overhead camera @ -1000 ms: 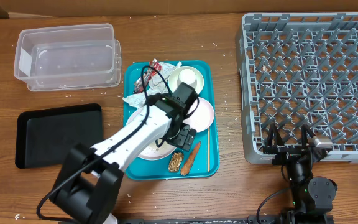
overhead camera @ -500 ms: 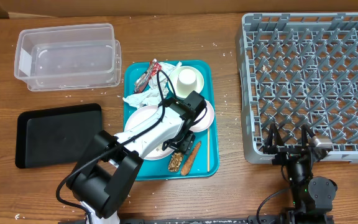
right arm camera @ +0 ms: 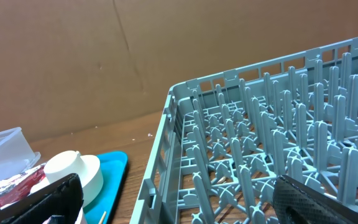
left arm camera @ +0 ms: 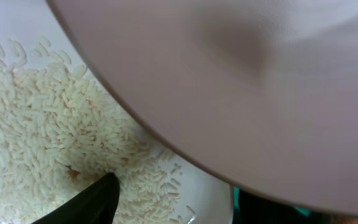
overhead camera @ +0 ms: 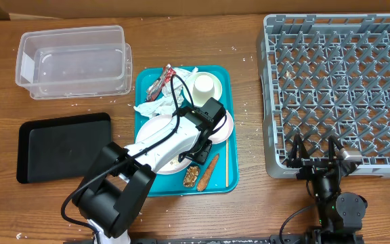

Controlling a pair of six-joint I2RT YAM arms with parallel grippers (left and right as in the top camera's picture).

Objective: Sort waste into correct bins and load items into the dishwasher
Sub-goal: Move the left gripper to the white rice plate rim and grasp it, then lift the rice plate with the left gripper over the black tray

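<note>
- Our left hand (overhead camera: pixel 203 141) is low over the teal tray (overhead camera: pixel 143 78), at the edge of the small pale-pink plate (overhead camera: pixel 225 126); from the wrist that plate (left arm camera: pixel 241 87) fills the upper view, very close and blurred; one dark fingertip (left arm camera: pixel 98 199) rests down among white rice-like grains (left arm camera: pixel 36 124); we cannot tell whether the fingers are pinching the plate's rim or merely standing either side of it
- Under the arm lies the large white plate (overhead camera: pixel 153 127), which carries the grains; the pale-pink plate overlaps its right side
- Just below the hand, on the tray's front end, are the orange-brown carrot-like stick (overhead camera: pixel 210 169) and the small brown lump (overhead camera: pixel 191 177), side by side; a thin wooden stick (overhead camera: pixel 227 159) lies along the tray's right edge
- Toward the tray's far end are the small white cup (overhead camera: pixel 206 85), the crumpled white napkins (overhead camera: pixel 149 106) and the red-and-silver wrapper (overhead camera: pixel 160 83)
- Left of the tray the shallow black tray (overhead camera: pixel 63 146) lies on the tabletop (overhead camera: pixel 249 203); the clear tub (overhead camera: pixel 73 61) stands beyond it; neither holds anything we can see
- White crumbs (overhead camera: pixel 246 108) are scattered on the wood between tray and rack
- The grey rack (overhead camera: pixel 344 81) sits at the right, with no dishes on its pegs
- Our right hand (overhead camera: pixel 313 148) is at the rack's near edge, fingers spread wide, holding nothing
</note>
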